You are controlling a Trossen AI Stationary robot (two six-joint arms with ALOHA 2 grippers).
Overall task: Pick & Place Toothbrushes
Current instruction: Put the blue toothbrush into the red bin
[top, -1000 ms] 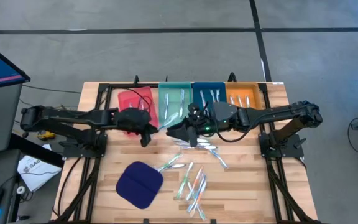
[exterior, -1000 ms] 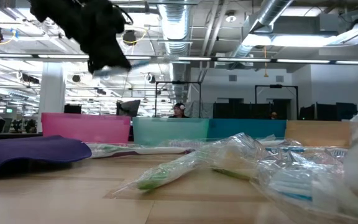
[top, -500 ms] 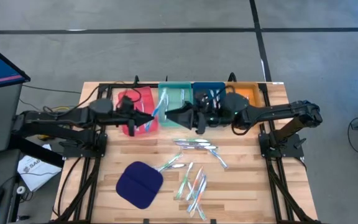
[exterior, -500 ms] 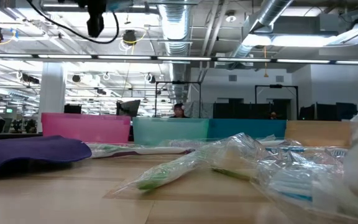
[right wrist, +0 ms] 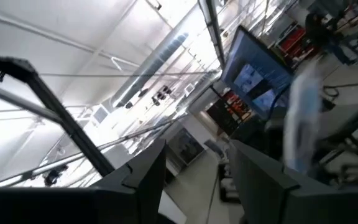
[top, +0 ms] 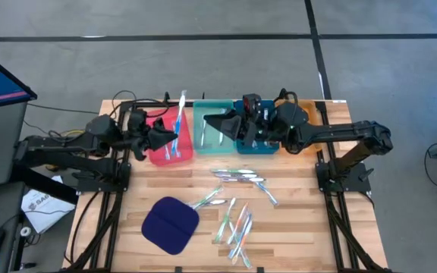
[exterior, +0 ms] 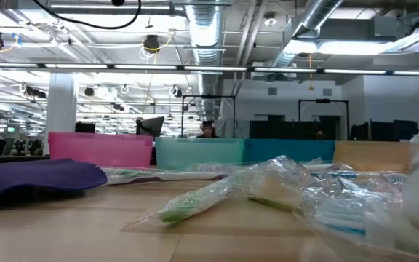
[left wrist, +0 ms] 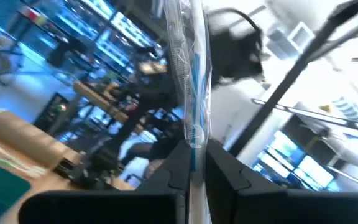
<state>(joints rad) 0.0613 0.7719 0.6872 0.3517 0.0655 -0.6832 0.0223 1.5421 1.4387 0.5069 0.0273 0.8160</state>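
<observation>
Above the red tray: left claw (top: pixel 162 137), fingers (left wrist: pixel 173 171) pinched shut on one wrapped toothbrush (top: pixel 180 114).
Held toothbrush: whitish stick with a blue streak, inside a clear crinkled wrapper; in the high view it runs from the claw toward the tray's far end, and in the left wrist view it stands straight out between the two dark fingers.
Right claw: raised above the teal tray (top: pixel 212 133), pointing toward the left claw (top: pixel 217 121); its two fingers (right wrist: pixel 143 177) stand apart with nothing between them.
Trays: four in a row at the table's far edge, namely red tray (top: pixel 156 149), teal, blue tray (top: pixel 260 144) and orange tray (top: pixel 306 114); a few thin sticks lie in each.
Loose toothbrushes: a scatter of wrapped sticks (top: pixel 237 220) on the wooden table (top: pixel 294 227) between the trays and the near edge, with green, blue and pink accents; they overlap, so an exact count is not possible, roughly a dozen.
Pad: one dark blue rounded cloth pad (top: pixel 170 224) near the table's front, to the left of the scatter.
Hard to make out: blue tray mostly covered by the right arm; both claws sit above the low view's frame, which shows wrapped toothbrushes up close, the pad and the row of trays.
</observation>
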